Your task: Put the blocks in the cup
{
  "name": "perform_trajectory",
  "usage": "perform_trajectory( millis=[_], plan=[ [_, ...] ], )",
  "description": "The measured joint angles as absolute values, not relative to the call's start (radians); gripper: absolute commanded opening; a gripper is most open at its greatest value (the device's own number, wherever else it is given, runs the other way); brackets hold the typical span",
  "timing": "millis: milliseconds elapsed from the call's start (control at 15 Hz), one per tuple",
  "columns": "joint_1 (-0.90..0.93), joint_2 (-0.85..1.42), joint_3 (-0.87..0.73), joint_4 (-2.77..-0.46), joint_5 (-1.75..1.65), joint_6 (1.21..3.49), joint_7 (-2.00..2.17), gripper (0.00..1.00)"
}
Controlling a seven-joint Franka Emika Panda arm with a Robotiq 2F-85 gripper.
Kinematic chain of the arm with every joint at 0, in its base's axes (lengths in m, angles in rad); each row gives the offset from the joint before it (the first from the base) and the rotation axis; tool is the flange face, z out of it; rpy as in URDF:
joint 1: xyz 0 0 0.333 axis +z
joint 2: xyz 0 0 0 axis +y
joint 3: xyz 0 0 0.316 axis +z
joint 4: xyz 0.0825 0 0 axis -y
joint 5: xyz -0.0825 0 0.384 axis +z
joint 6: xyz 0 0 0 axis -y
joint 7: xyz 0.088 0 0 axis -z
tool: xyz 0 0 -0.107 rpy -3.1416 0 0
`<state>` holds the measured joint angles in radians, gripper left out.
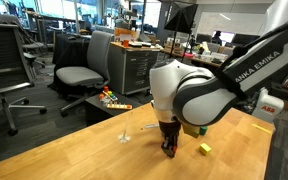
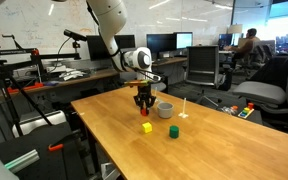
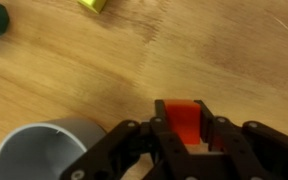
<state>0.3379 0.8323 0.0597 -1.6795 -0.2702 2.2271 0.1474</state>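
While the gripper [image 3: 186,138] is clamped on the red block [image 3: 184,114], pinching it across two opposite faces, the other pieces lie loose on the wooden table [image 2: 104,135]. Going from left to right in an exterior view, the gripper holds the red block just left of the cup [image 2: 165,109], beside its mouth rather than over it. The yellow block [image 2: 147,127] sits nearer, and the green block [image 2: 172,131] lies to its right, the two apart from each other and from the cup. A thin white stick [image 2: 184,108] stands to the right of the cup. The blocks look light and rigid with smooth flat sides, so a square pinch across parallel faces should hold, whereas a corner grip could let one twist out. The cup looks light too, and a knock on its rim could shove it.
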Motion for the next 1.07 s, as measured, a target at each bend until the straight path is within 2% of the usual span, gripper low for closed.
perform_trajectory(
  millis=[67, 467, 1067],
  plan=[
    [0.338, 0.832, 0.058, -1.677, -0.27, 2.227, 0.151, 0.1],
    [0.338, 0.807, 0.055, -1.656, -0.27, 2.23, 0.184, 0.09],
    [0.331, 0.64, 0.015, -1.651, -0.271, 2.23, 0.215, 0.09]
  ],
)
